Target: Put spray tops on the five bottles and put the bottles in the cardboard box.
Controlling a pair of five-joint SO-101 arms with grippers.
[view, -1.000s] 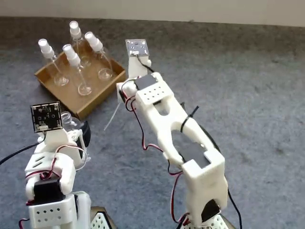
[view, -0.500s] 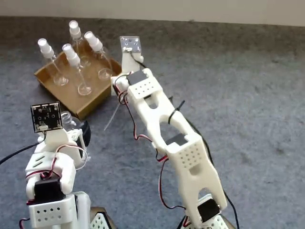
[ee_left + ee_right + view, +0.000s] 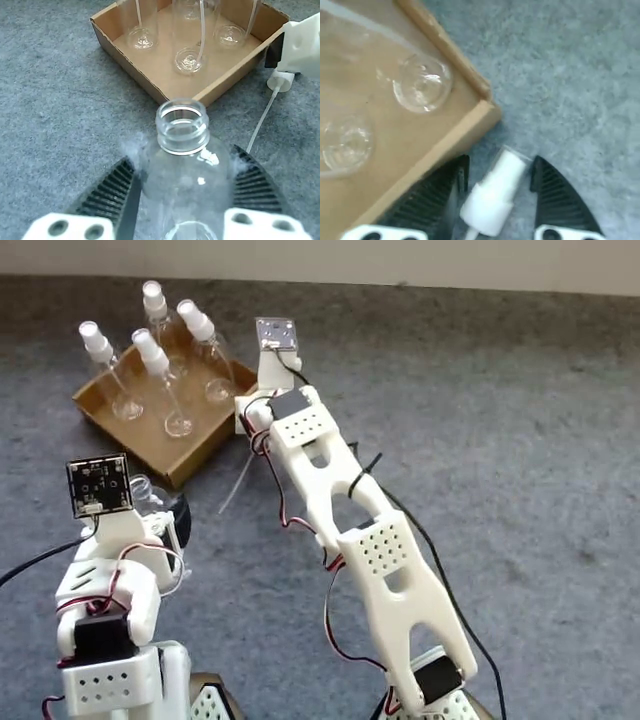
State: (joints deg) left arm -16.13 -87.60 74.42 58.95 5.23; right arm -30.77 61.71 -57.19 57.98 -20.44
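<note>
Several clear bottles with white spray tops [image 3: 150, 350] stand in the cardboard box [image 3: 200, 458] at the back left. My left gripper [image 3: 182, 167] is shut on an uncapped clear bottle [image 3: 182, 135], held upright in front of the box and also seen near the left arm [image 3: 148, 495]. The last spray top [image 3: 495, 192] lies on the carpet by the box's right corner [image 3: 485, 107], its thin tube [image 3: 235, 482] trailing toward me. My right gripper [image 3: 497, 170] is open, with one finger on each side of that spray top.
Grey carpet covers the table, with free room to the right of the right arm [image 3: 350, 510]. The box's wall [image 3: 150, 82] stands close beside the right gripper [image 3: 300, 42]. Bottle bases [image 3: 422, 82] sit just inside that corner.
The right arm has stretched forward and dropped lower at the box's right corner, over the loose spray top. The left arm and its bottle have stayed put.
</note>
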